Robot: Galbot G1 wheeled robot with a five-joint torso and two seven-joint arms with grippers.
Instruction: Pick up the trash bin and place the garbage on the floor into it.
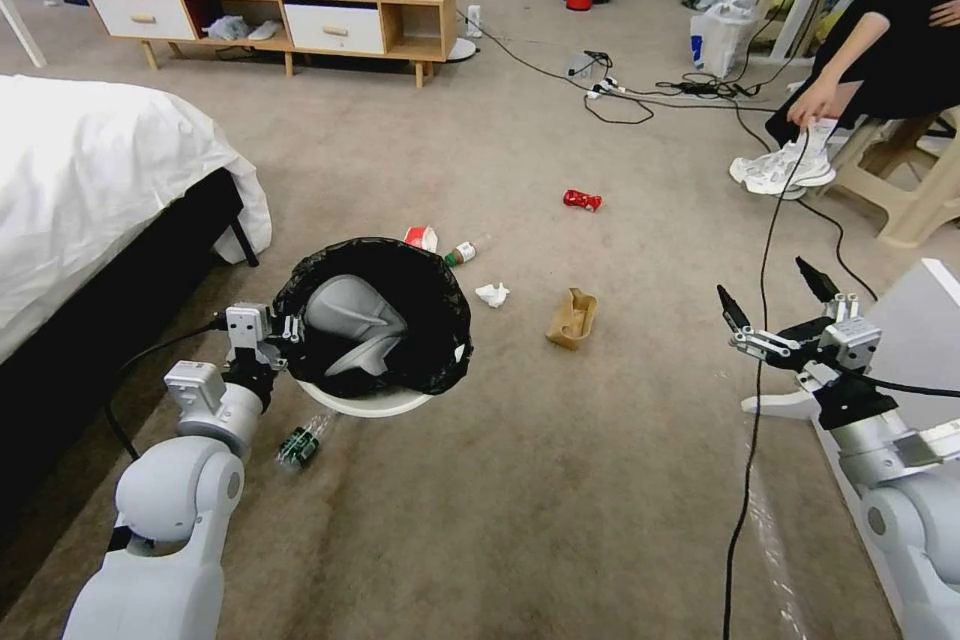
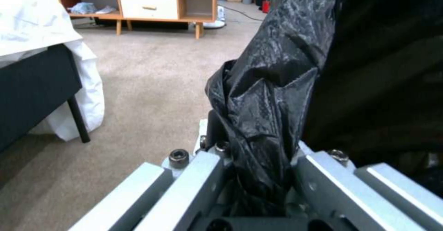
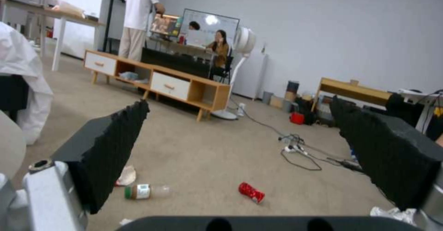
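Observation:
The trash bin [image 1: 375,320], white with a black bag over its rim, hangs tilted above the carpet. My left gripper [image 1: 285,330] is shut on the bin's near-left rim, and the left wrist view has the black bag [image 2: 268,103] pinched in that gripper [image 2: 258,175]. On the floor past the bin lies garbage: a red-white packet [image 1: 422,238], a green-capped bottle [image 1: 462,252], a white tissue [image 1: 492,295], a brown paper bag [image 1: 572,318] and a crushed red can [image 1: 582,200]. My right gripper [image 1: 775,305] hovers open, right of the paper bag. From the right wrist, the bottle [image 3: 143,191] and red can [image 3: 251,192] lie ahead of the open gripper [image 3: 240,104].
A dark green bottle [image 1: 298,445] lies on the carpet under the bin. A bed [image 1: 90,180] fills the left side and a wooden cabinet [image 1: 290,15] stands at the back. A black cable [image 1: 760,320] trails past my right gripper. A person sits on a stool [image 1: 900,190] at the right.

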